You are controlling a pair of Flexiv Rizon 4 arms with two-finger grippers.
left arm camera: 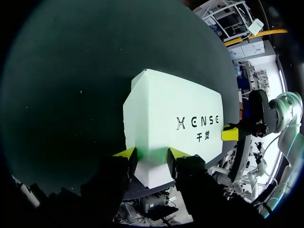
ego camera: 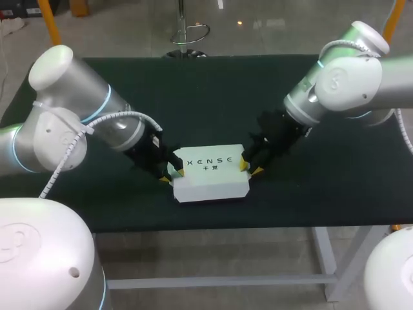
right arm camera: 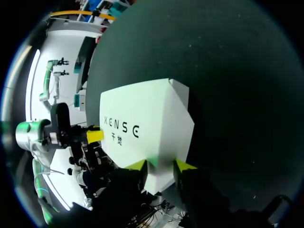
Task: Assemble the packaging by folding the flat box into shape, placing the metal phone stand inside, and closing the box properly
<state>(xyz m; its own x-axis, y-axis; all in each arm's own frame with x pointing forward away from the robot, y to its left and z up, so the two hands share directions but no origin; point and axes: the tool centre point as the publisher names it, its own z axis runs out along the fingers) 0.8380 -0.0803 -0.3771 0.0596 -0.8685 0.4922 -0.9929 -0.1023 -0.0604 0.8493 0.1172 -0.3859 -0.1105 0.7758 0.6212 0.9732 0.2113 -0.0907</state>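
Observation:
The white box [ego camera: 210, 173] lies folded and closed near the table's front edge, printed face up. The phone stand is not visible. My left gripper [ego camera: 170, 174] is at the box's left end; in the left wrist view the box [left arm camera: 171, 118] has its near end between the fingers of that gripper [left arm camera: 152, 156], both yellow tips against it. My right gripper [ego camera: 250, 168] holds the right end the same way; in the right wrist view the gripper [right arm camera: 161, 166] pinches the near end of the box [right arm camera: 147, 118]. Each wrist view shows the other gripper's yellow tip at the box's far end.
The dark green table [ego camera: 213, 97] stretches bare behind the box and to both sides. Its front edge [ego camera: 213, 227] runs just below the box.

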